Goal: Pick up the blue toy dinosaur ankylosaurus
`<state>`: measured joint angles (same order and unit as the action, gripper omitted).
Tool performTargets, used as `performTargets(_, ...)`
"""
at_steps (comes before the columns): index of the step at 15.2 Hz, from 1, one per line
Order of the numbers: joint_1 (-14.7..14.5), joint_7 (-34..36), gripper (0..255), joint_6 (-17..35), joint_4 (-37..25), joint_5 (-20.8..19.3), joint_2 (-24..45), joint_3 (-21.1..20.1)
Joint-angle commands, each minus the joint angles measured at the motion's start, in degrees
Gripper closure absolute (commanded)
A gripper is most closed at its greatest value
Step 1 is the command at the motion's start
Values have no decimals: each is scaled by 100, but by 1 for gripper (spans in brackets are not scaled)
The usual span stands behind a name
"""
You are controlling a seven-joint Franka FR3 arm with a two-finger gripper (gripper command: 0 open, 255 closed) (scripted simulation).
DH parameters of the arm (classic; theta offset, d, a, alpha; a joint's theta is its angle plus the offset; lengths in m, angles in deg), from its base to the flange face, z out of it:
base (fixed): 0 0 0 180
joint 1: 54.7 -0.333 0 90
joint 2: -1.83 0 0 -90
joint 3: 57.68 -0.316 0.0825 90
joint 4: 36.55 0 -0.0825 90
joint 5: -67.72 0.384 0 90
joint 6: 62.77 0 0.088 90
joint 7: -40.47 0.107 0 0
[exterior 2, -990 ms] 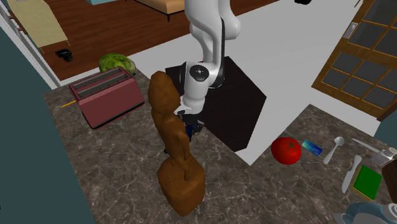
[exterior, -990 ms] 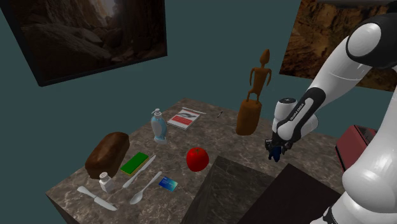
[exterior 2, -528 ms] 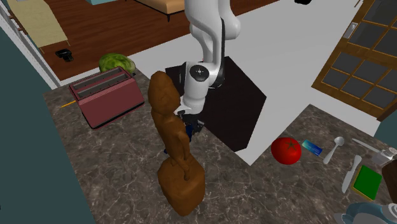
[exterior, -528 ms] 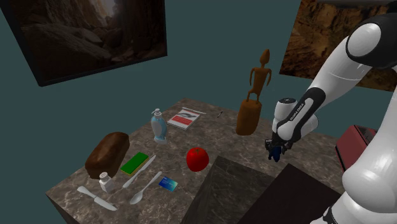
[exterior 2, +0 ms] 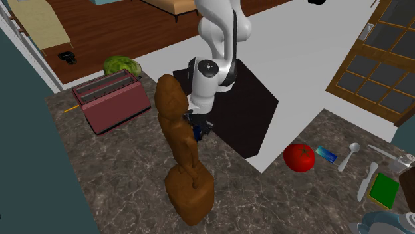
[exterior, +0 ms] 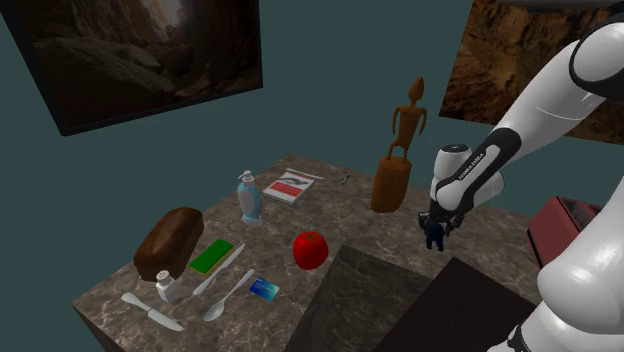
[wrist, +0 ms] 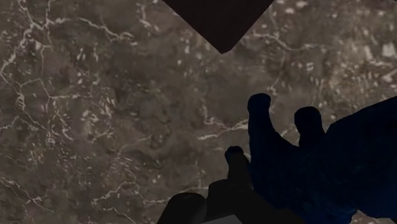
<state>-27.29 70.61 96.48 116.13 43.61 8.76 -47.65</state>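
Pick-up at the lifting step: the black fingers [wrist: 184, 209] of the white arm [exterior: 520, 130] appear closed on the dark blue toy ankylosaurus [exterior: 435, 241], with no open gap showing between them and the toy. The toy hangs under the hand, low over the marbled counter [exterior: 330, 200]. Whether it has fully cleared the surface cannot be made out.

The toy sits toward the shoulder view's right, just beside the carved brown figure [exterior: 398, 160] and close to the far corner of the dark stand [exterior: 370, 300]. The red toaster [exterior 2: 112, 101] stands well apart on the figure's other side.

The grasp looks made, so the next move probably calls for a straight rise with the grip kept firm, staying clear of the figure. Most of the toy's bulk juts out to one side of the fingers, so it could twist in the grip.

In the wrist view the toy's long axis runs crosswise to the fingers and roughly level with the counter. Two stubby lobes, probably legs, point toward the stand's corner. Which end is the head cannot be told.
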Motion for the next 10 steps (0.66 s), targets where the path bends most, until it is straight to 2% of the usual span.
performTargets(1,8,-85,255,-168,41,74,-211,-21)
performTargets(8,-13,-356,255,-796,63,330,-868,-68)
performTargets(10,-15,-361,255,-810,63,335,-882,-67)
